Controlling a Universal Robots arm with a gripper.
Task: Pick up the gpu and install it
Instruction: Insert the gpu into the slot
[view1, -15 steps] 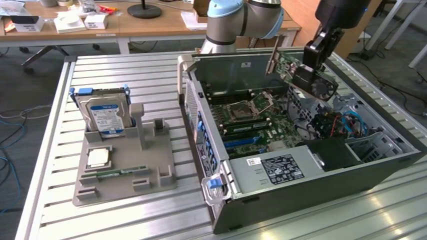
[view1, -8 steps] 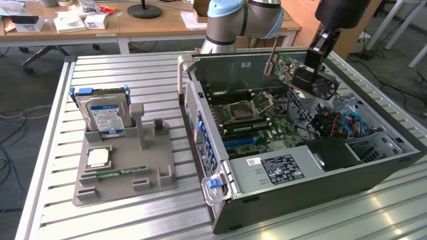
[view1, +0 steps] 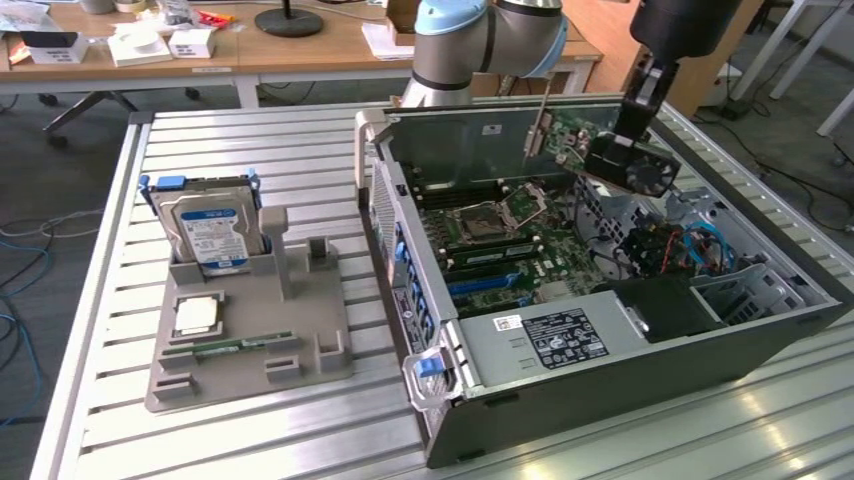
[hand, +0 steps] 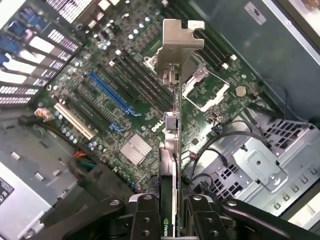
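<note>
Exterior view: the case (view1: 747, 350) lies open side up on the table (view1: 267, 440). It holds the motherboard (view1: 514, 235) on its floor, the power supply (view1: 561, 335) at the near end, and a drive cage (view1: 747, 290) with cables toward the exterior view's right. The gripper (view1: 625, 140) is clamped on the gpu (view1: 638, 165). The gpu hangs tilted, fan face outward, above the far right part of the case interior, clear of the motherboard and the case walls. At the exterior view's left, well apart from the case, a tray (view1: 314, 365) carries a hard drive (view1: 207, 230) standing upright, a processor (view1: 198, 315) lying flat, and a memory stick (view1: 247, 345) near its front edge. Wrist view: both fingers (hand: 145, 212) press on the gpu (hand: 171, 150) from either side. The card is seen edge-on, with its bracket (hand: 181, 42) at the far end. Beneath it lies the motherboard (hand: 150, 75), with a blue slot (hand: 112, 95) off to one side of the card's line. Open space separates the card from the board. The drive cage (hand: 260, 165) sits near the card on the other side.
</note>
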